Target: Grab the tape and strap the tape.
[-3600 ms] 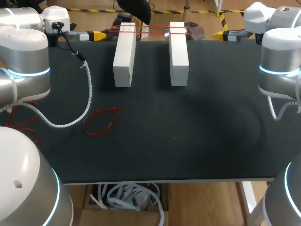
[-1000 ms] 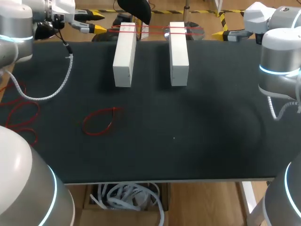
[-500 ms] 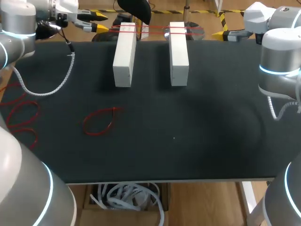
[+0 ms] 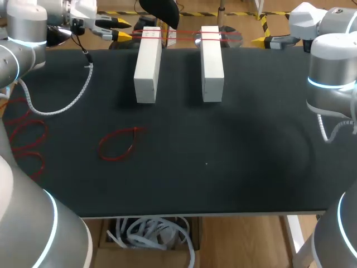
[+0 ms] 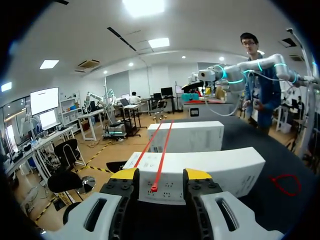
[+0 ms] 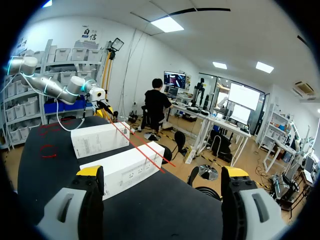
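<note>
The loose red tape loop (image 4: 117,144) is being shown lying on the left half of the table (image 4: 251,167), nearer the left gripper (image 4: 124,29) (fingers parted, empty, pointed at the band (image 4: 178,37) stretched over the white boxes (image 4: 148,64)) than the open, empty right gripper (image 6: 162,175).

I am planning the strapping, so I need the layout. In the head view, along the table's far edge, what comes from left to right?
left gripper, jaws open → left white box → right white box → right gripper, jaws open
</note>
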Tool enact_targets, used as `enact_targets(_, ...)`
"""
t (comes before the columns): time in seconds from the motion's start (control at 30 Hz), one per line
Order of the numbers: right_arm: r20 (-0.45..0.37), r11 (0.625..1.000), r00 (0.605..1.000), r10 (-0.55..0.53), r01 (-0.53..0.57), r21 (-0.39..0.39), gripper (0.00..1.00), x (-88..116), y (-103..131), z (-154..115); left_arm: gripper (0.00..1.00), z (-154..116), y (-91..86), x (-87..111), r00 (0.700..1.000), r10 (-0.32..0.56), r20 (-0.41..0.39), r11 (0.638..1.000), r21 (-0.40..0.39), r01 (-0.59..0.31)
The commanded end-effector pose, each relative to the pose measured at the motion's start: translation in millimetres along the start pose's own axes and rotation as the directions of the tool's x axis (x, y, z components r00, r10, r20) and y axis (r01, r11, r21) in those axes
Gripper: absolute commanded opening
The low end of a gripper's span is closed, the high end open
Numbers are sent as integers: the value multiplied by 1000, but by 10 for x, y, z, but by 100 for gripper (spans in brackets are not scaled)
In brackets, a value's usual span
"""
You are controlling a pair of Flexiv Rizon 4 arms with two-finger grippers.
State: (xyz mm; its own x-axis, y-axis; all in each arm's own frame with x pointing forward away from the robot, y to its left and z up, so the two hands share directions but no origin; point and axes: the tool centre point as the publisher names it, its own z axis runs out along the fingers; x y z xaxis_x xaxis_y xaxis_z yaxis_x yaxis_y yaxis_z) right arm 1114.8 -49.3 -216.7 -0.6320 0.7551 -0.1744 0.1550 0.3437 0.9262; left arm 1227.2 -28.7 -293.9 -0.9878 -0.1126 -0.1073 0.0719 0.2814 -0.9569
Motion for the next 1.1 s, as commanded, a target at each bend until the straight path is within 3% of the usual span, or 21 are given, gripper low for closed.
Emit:
enact_targets(0.03, -1, 1000, 1000, 0, 0, 1, 100, -2, 0, -2, 35, 36, 95, -111, 985, 4, -173, 1000, 16, -2)
enact_targets(0.23, -1, 1000, 1000, 0, 0, 1, 100, -2, 0, -2, 29, 77, 161, -138, 984, 0, -179, 1000, 10, 1)
enact_targets(1.1, -1, 1000, 1000, 0, 0, 1, 100, -2, 0, -2, 25, 128, 305, -147, 980, -6, -200, 1000, 16, 10)
